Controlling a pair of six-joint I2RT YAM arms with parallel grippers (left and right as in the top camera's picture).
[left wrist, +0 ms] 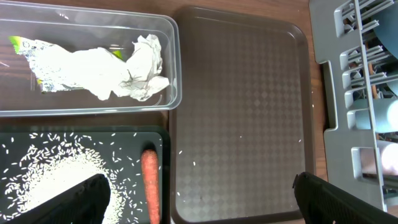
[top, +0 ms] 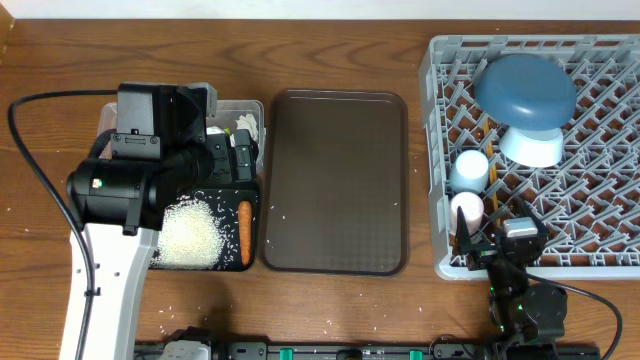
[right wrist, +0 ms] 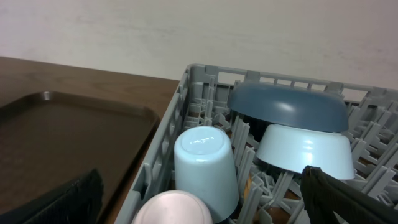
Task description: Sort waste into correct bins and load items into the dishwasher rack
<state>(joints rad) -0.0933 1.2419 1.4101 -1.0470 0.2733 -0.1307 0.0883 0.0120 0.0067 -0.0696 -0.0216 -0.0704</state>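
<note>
**A:** Where is the waste?

**B:** The crumpled tissue [left wrist: 118, 71] and the green-and-yellow wrapper [left wrist: 25, 46] lie in the clear tub [left wrist: 175, 62]. Just beside the tub, the black tray [left wrist: 81, 131] holds the rice [left wrist: 50, 183], a heap with loose grains scattered round it. The carrot [left wrist: 149, 180] lies along the tray's edge nearest the brown serving tray [left wrist: 242, 112].

**A:** And the dishes?

**B:** They are in the grey rack [right wrist: 166, 146], mouths down. The dark blue dish [right wrist: 286, 106] leans over the light blue bowl [right wrist: 305, 149]. The light blue cup [right wrist: 205, 162] stands by the rack wall on the serving-tray side, and the pink cup [right wrist: 171, 208] is right next to it.

**A:** Your grippers?

**B:** My left gripper [left wrist: 200, 180] hangs above the black tray and the serving tray's edge, fingers spread wide with nothing between them. My right gripper [right wrist: 200, 173] sits at the rack's corner, looking over the two cups. Its jaws are just as wide and hold nothing.

**A:** Anything else down there?

**B:** A few stray grains lie on the serving tray and on the wooden table [top: 60, 60].
</note>
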